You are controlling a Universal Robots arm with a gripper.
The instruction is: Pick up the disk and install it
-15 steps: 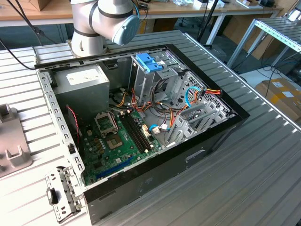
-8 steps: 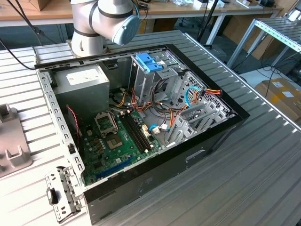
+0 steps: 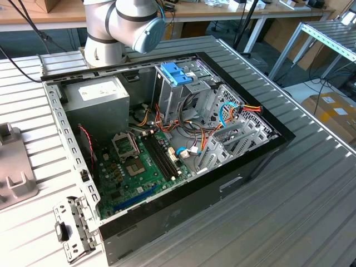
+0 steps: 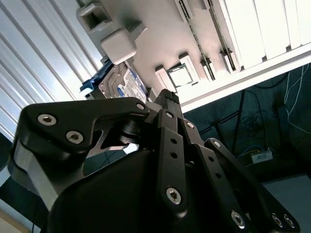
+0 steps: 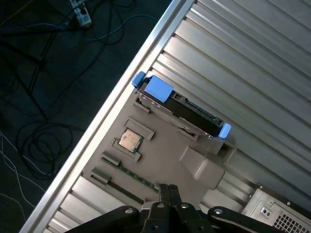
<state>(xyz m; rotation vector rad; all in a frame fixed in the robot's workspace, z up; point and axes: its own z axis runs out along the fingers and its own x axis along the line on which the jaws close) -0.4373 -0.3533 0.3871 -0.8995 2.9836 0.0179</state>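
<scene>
The disk [image 5: 181, 108], a silver-grey drive in a bright blue carrier, lies on edge in a grey fixture [image 5: 163, 145] on the slatted table. In the second wrist view the disk [image 4: 122, 83] shows its labelled face just past my black fingers. My gripper [image 5: 168, 190] hangs above the fixture, a short way from the disk and not touching it. Its fingers are pressed together with nothing between them. In the second wrist view my gripper [image 4: 165, 96] points toward the fixture [image 4: 155, 34].
An open computer case [image 3: 167, 139] sits mid-table, with a motherboard [image 3: 139, 167], a grey power supply [image 3: 103, 97] and a drive cage with a blue latch [image 3: 177, 73]. A processor chip [image 5: 130, 141] rests in the fixture. The table edge [image 5: 116, 111] runs close beside it.
</scene>
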